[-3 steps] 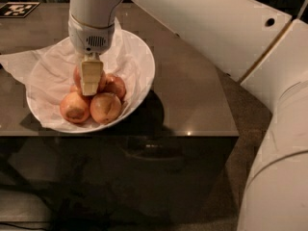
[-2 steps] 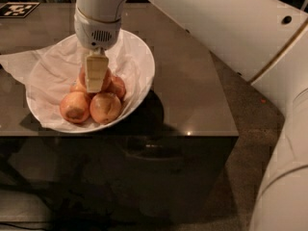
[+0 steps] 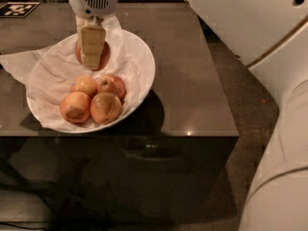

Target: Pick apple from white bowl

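- A black-and-white marker (image 3: 17, 8) lies flat at the far left corner of the tabletop (image 3: 192, 57), which is dark, glossy and brown.
- Crumpled white tissue paper (image 3: 21, 64) spills over the left edge of the white bowl (image 3: 147, 78) onto the tabletop, and the rest of it lines the inside of the bowl.
- The white bowl is wide and shallow and sits on the left half of the tabletop, with its near rim close to the front edge.
- The end effector (image 3: 91, 61) points down at a slant over the back of the bowl, below a white wrist housing with a small vent grille.
- One cream-coloured finger (image 3: 91, 42) faces the camera; the other is hidden behind the fruit.
- The end effector is clamped around the apple (image 3: 104, 56), whose red skin shows on both sides of the front finger.
- The apple is over the tissue at the rear of the bowl, apart from the other fruit. Whether it touches the paper cannot be told.
- Four paler apples (image 3: 106, 108), yellow-orange with brownish blotches, sit clustered and touching in the near part of the bowl.
- The white robot arm (image 3: 250, 18) crosses the upper right, and more of the white body fills the right edge, over a speckled floor (image 3: 250, 109).
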Controlling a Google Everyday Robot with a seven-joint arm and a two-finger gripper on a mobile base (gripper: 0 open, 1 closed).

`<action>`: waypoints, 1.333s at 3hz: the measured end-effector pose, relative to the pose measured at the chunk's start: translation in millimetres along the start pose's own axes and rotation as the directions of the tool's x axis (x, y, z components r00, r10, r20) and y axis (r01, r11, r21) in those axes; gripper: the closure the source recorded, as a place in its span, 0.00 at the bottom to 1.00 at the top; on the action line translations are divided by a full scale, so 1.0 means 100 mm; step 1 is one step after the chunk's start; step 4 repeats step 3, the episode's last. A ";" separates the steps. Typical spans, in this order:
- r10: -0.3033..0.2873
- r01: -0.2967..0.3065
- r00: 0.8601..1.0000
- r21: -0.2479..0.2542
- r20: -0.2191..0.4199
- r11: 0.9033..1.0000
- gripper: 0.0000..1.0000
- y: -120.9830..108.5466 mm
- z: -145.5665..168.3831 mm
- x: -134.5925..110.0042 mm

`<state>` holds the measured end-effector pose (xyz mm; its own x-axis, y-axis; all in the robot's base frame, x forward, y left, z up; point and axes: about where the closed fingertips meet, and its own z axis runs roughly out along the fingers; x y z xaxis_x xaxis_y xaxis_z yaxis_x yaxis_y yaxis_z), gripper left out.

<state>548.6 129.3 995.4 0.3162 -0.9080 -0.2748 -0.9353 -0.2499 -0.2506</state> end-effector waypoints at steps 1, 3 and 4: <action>-0.013 0.014 1.000 0.046 -0.015 0.999 1.00 -0.11 -0.31 -0.11; -0.024 0.022 1.000 0.128 0.012 0.991 1.00 -0.27 -0.59 -0.32; -0.024 0.022 1.000 0.128 0.012 0.991 1.00 -0.27 -0.59 -0.32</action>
